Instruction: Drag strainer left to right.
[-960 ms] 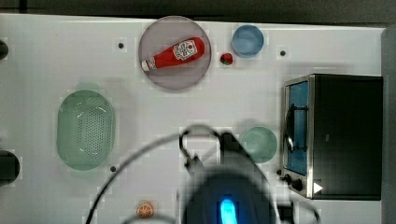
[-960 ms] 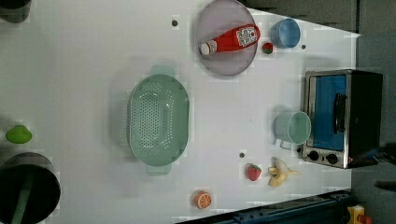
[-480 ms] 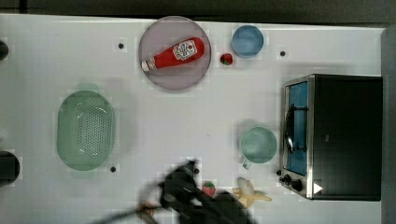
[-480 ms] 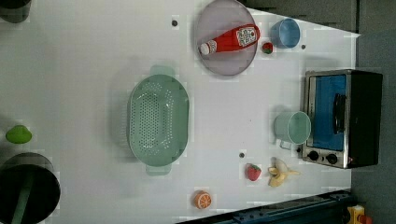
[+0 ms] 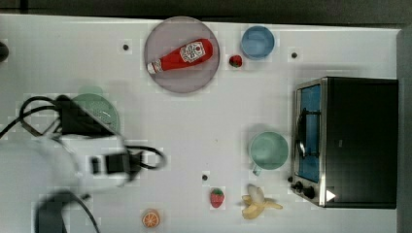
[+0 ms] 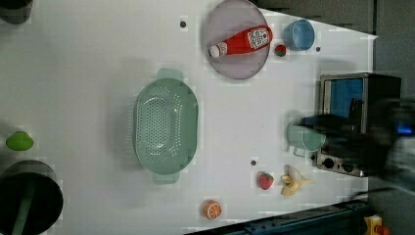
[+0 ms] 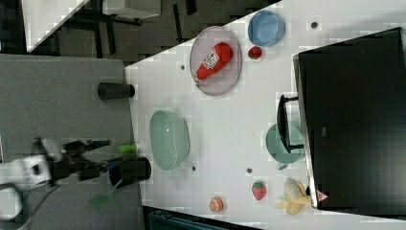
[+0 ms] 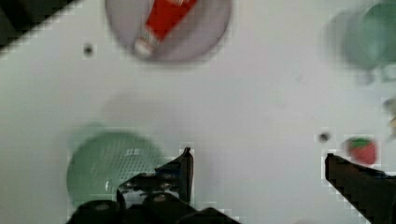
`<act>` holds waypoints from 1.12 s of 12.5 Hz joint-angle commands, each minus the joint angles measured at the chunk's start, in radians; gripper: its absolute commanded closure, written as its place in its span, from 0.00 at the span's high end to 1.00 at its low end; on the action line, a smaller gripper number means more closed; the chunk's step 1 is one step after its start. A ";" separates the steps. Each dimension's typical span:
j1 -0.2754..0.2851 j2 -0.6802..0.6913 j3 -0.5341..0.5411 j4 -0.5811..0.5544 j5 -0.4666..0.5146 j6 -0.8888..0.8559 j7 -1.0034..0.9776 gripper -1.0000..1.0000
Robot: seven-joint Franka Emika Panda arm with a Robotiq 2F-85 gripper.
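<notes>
The strainer (image 6: 165,126) is a pale mint-green oval colander with small holes, lying on the white table (image 6: 88,73) left of centre in the left view. In the top view my arm (image 5: 92,160) hangs over it, so just part of the strainer (image 5: 99,110) shows. In the wrist view my gripper (image 8: 259,177) is open, its two dark fingers (image 8: 180,170) wide apart over bare table. The strainer (image 8: 109,163) lies just outside one finger. In the right view the strainer (image 7: 168,140) sits near the table's edge.
A mint-green mug (image 5: 268,150) stands by a toaster oven (image 5: 350,141) at the top view's right. A plate (image 5: 160,82) carries a ketchup bottle (image 5: 180,56) beside a blue bowl (image 5: 257,41). A strawberry (image 5: 217,197), banana (image 5: 257,201) and orange slice (image 5: 150,218) lie along the top view's bottom.
In the top view my arm has swung from the bottom middle across to the left and now covers much of the strainer. The strainer itself has stayed in place.
</notes>
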 commanded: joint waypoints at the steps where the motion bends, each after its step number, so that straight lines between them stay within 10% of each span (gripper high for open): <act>1: 0.022 0.079 0.065 -0.028 0.013 0.072 0.303 1.00; 14: 0.053 0.685 0.083 -0.027 -0.124 0.561 1.039 1.00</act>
